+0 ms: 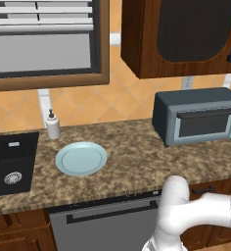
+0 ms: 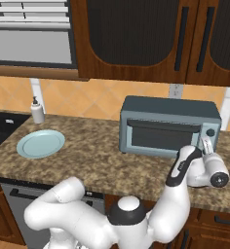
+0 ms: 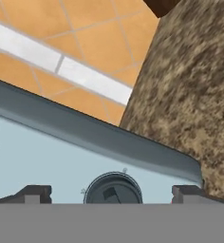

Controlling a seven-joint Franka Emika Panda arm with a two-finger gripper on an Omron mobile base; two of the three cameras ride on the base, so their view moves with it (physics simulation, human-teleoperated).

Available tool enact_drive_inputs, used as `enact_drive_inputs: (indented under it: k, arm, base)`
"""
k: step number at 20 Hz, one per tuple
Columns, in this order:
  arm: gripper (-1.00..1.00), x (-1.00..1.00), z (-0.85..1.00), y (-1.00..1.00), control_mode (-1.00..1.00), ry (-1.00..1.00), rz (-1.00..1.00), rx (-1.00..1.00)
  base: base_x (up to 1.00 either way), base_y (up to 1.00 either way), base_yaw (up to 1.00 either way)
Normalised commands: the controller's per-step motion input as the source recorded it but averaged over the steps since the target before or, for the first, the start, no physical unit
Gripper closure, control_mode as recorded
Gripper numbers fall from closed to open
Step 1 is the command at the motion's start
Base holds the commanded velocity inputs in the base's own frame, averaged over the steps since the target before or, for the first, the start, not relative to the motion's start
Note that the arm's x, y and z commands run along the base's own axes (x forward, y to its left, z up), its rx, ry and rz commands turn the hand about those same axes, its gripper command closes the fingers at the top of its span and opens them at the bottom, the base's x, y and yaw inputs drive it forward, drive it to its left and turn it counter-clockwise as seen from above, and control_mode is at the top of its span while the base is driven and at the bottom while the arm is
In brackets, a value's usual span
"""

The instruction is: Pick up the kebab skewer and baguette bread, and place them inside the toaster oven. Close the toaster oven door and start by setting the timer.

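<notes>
Dark finger tips (image 3: pixel 38 193) of the gripper (image 3: pixel 111 195) stand spread to their widest with nothing held, a round dark timer knob (image 3: pixel 113 191) on the pale control panel (image 3: pixel 47 163) lying between them. That panel is the right side of the blue-grey toaster oven (image 2: pixel 168 126), which sits toward the worktop's (image 1: pixel 132 162) back right edge, its door (image 2: pixel 162 136) shut. A pale blue plate (image 1: pixel 81 158) lies bare well left, near the sink (image 1: pixel 10 162); a soap dispenser (image 1: pixel 52 124) stands at the back edge.

Toaster oven (image 2: pixel 168 126) sitting on the speckled countertop (image 2: pixel 92 151) with its door (image 2: pixel 161 136) closed, white arm's tool (image 2: pixel 206 144) reaching at its right-side control panel (image 2: pixel 209 133), pale plate (image 2: pixel 41 143) lying left, soap dispenser (image 2: pixel 37 111) standing behind it
</notes>
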Motion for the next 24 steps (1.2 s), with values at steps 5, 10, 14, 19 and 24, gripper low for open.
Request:
enact_drive_inputs:
  k: [5, 10, 14, 19, 24]
  arm:
    - [-1.00, 0.02, -0.13, -0.02, -1.00, 0.00, -0.03, 0.01]
    - [-1.00, 0.00, -0.09, 0.00, -1.00, 0.00, -0.05, 0.02]
    - [-1.00, 0.08, 0.00, 0.00, -1.00, 0.00, -0.02, 0.04]
    - [-1.00, 0.02, 0.00, 0.00, -1.00, 0.00, 0.00, 0.05]
    - [-1.00, 0.00, 0.00, 0.00, -1.00, -0.03, 0.00, 0.06]
  base:
    - [0.00, 0.00, 0.00]
    - [0.00, 0.00, 0.00]
    - [0.00, 0.00, 0.00]
    - [0.00, 0.00, 0.00]
    - [0.00, 0.00, 0.00]
